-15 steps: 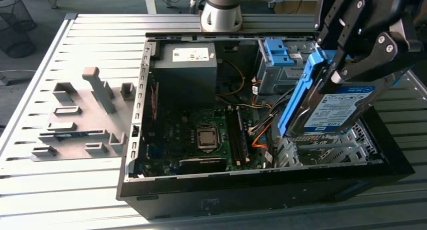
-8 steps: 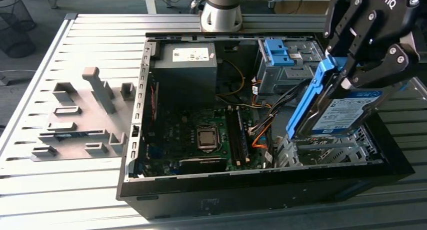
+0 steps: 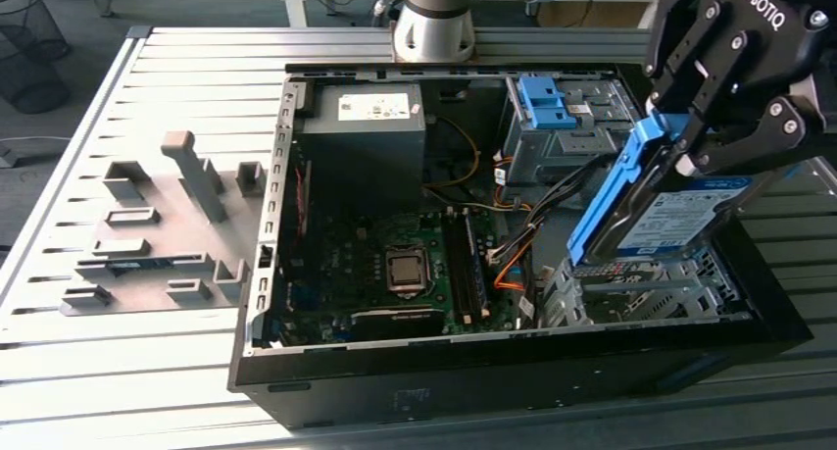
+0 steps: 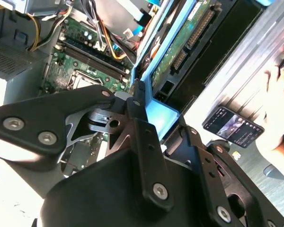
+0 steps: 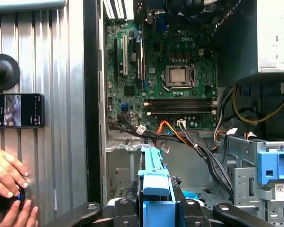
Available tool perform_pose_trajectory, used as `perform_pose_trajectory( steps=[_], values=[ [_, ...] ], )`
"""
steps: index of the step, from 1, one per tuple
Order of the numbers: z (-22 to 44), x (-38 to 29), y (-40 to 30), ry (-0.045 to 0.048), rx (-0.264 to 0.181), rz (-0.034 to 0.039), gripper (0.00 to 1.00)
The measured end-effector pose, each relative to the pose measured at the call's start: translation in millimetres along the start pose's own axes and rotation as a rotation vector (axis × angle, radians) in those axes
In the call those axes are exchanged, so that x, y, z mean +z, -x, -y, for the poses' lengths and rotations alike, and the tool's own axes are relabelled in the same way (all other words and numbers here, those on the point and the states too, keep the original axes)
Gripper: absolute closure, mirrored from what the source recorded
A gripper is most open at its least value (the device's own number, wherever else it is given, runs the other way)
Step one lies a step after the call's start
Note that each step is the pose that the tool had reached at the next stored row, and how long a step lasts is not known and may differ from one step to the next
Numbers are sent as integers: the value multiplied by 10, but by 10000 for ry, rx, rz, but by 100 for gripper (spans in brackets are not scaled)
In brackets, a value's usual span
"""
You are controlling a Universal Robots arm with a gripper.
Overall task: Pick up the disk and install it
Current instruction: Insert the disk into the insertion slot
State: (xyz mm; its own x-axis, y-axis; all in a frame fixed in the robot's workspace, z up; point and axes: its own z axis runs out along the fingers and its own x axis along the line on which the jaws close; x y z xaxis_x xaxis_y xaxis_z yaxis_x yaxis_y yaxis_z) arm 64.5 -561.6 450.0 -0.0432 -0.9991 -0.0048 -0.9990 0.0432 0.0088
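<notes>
Nearest in the exterior view, the open computer case lies on the slatted tabletop. Over its metal drive cage, at the exterior view's right, the hand is clamped on the upper end of the disk. The disk hangs tilted in its blue frame, its lower end at the cage top. Beyond lie the motherboard, then the grey power supply and a bare blue bracket.

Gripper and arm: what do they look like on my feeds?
The gripper is matte black, built of angular linked plates with silver screws and pivot pins, with white lettering on its body. The arm is a silver-grey cylinder at its base.
</notes>
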Motion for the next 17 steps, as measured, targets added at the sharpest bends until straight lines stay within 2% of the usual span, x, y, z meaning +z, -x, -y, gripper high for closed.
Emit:
perform_pose_trajectory(
  steps=[8, 17],
  values=[
    [26, 38, -54, -1, 89, 3, 63],
    [36, 78, -59, -1, 143, 0, 63]
  ],
)
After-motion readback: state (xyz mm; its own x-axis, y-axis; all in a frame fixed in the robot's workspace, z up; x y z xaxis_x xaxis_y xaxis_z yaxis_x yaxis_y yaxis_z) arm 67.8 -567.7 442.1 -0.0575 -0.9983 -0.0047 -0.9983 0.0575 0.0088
